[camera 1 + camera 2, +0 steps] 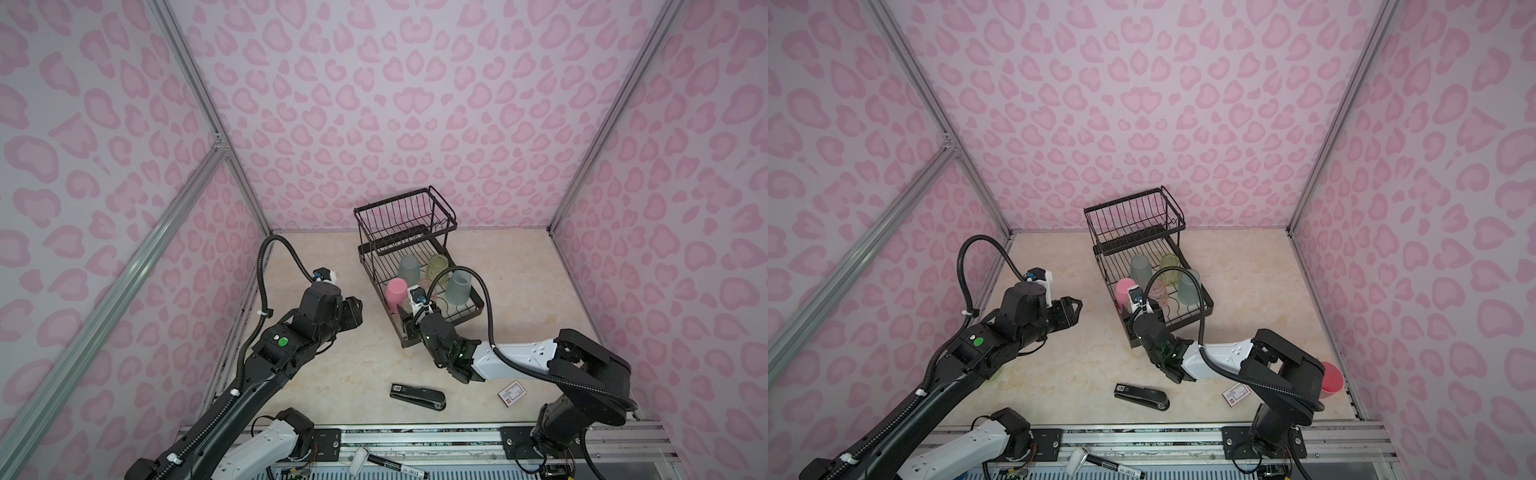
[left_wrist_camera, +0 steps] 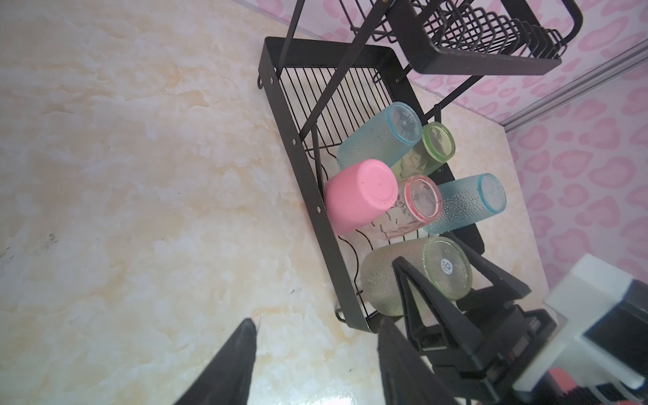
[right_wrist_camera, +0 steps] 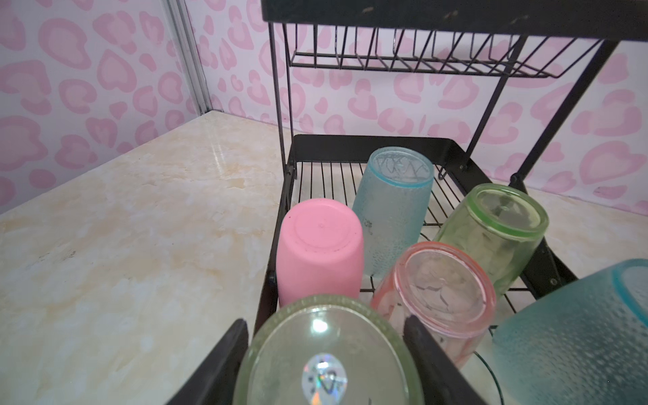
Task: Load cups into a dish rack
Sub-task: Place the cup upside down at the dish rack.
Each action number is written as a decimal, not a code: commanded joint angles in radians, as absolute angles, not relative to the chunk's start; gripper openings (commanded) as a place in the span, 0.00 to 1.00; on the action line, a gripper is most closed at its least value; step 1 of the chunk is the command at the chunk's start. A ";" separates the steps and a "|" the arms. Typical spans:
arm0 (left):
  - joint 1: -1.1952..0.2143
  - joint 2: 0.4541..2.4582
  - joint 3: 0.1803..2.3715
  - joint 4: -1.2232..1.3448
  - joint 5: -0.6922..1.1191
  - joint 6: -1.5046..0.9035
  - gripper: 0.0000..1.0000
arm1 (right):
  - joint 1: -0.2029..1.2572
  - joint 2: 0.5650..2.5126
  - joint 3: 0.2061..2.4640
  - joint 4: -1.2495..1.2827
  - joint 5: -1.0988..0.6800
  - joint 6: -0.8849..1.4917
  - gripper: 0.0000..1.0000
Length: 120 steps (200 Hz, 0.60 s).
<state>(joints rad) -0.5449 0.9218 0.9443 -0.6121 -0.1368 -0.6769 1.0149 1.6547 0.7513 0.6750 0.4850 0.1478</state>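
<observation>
A stapler (image 1: 417, 397) lay near the table's (image 1: 332, 374) front edge. The right gripper (image 3: 325, 321) clasped a frosted green cup (image 3: 326, 354), bottom-up at the near end of the dish rack (image 2: 305, 175). The left gripper (image 2: 315, 322) hung spread and empty toward the table's left edge. An opaque pink cup (image 3: 319, 245) and four other cups (image 3: 392, 207) stood bottom-up deeper in the rack.

Lab booth: aluminium frame (image 1: 198, 89), patterned panels (image 1: 415, 104)
</observation>
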 commanded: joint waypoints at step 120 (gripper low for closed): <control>-0.514 0.881 0.936 -0.651 -0.136 -0.647 0.58 | 1.045 1.818 0.709 0.944 0.605 0.116 0.46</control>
